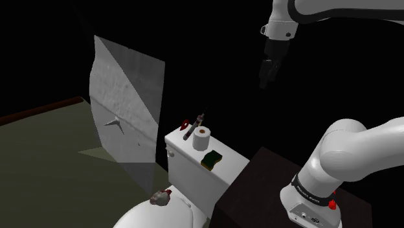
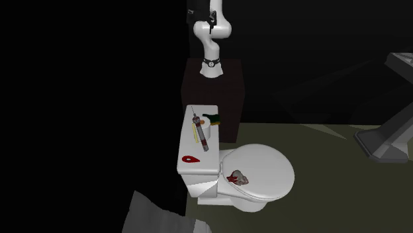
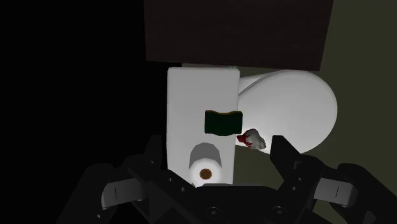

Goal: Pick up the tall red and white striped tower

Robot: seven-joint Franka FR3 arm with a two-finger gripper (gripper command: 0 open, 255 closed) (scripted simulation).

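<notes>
Fingers of the black end effector [image 1: 267, 76] are standing spread and empty, hanging high above the slim red-and-white striped tower [image 2: 200, 134] standing at a lean on the white toilet tank [image 2: 186, 140].

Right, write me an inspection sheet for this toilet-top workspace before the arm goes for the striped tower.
Surface: white tank lid of a toilet, next to the dark stand.
Job's things: striped tower, long and thin, on the lid by the paper roll; standing at a lean.
Clutter: paper roll standing on end; green sponge at the stand's end of the lid; small red piece at the other end; red and white lump on the toilet seat lid.
Grippers: gripper open, holding nothing, high above the lid.
Cables: nothing seen.
Surroundings: grey wall panel, olive floor, black area beyond.
</notes>
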